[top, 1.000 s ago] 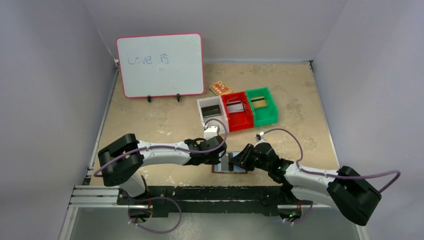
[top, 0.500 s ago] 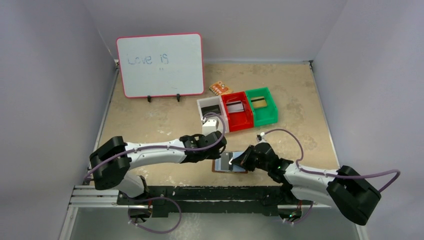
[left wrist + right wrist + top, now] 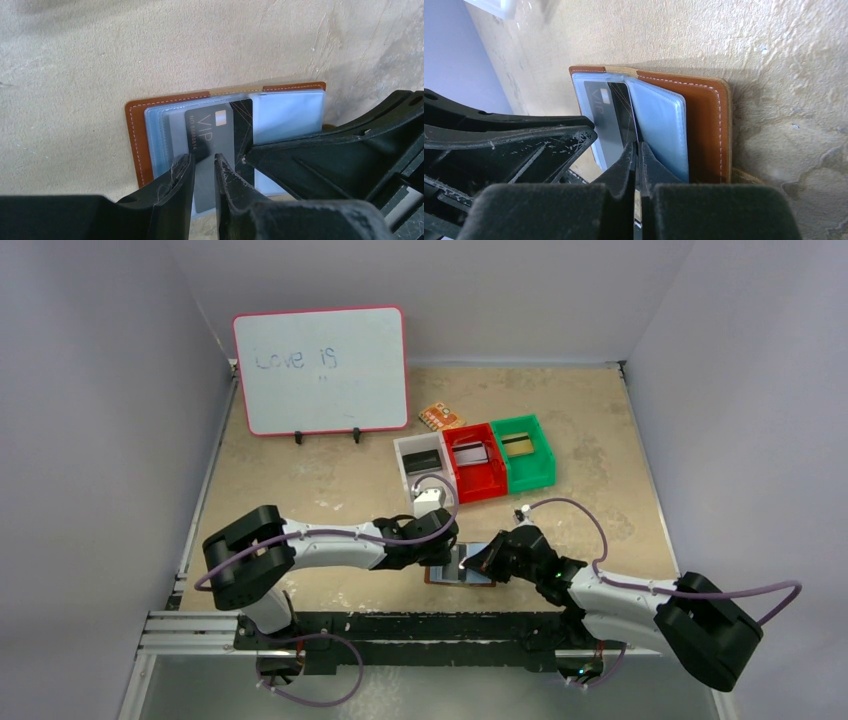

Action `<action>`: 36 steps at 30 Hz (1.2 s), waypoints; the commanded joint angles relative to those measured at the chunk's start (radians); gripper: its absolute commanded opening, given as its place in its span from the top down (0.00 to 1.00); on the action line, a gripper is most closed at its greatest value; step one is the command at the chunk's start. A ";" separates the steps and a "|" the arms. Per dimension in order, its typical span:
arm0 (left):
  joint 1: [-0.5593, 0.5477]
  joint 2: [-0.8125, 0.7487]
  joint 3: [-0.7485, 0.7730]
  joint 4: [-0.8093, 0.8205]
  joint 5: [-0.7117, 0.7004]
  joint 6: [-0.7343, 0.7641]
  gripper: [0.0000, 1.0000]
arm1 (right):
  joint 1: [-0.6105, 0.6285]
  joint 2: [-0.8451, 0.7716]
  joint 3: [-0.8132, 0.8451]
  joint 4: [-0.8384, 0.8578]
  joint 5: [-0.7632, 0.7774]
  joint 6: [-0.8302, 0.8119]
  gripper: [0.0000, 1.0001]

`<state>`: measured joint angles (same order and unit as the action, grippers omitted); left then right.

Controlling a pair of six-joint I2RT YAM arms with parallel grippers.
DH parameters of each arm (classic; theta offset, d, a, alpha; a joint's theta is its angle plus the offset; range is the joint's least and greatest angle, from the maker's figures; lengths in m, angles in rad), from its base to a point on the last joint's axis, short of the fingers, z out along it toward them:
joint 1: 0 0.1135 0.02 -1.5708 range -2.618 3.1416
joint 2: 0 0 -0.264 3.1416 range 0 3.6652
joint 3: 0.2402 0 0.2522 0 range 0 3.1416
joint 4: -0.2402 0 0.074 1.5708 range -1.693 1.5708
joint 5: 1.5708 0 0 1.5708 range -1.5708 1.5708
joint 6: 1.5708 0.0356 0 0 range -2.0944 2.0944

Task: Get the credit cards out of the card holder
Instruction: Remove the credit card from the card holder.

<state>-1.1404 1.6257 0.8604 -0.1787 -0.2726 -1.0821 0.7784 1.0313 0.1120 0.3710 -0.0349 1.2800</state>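
DONE: 3 credit cards in coloured plastic bins behind brown leather card holder | TODO: black VIP card inside | left fingers slightly apart over it | right fingers closed

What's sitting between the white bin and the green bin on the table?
The red bin sits between the white bin and the green bin, the three side by side in a row. The top external view shows it.
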 commanded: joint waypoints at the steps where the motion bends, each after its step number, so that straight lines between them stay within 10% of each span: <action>1: -0.004 0.000 -0.012 0.037 -0.009 -0.025 0.79 | -0.002 -0.007 0.013 -0.050 0.041 0.001 1.00; 21: -0.027 0.002 -0.110 0.063 0.019 -0.070 0.81 | -0.012 0.005 -0.018 0.118 -0.003 0.040 0.78; 36: -0.033 -0.010 -0.115 0.032 -0.015 -0.082 0.82 | -0.027 0.016 -0.004 0.056 0.018 0.030 1.00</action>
<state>-1.1530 1.6039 0.7845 -0.0692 -0.3069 -1.1442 0.7559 1.0893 0.0872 0.4858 -0.0612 1.3041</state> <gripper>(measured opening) 0.184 0.010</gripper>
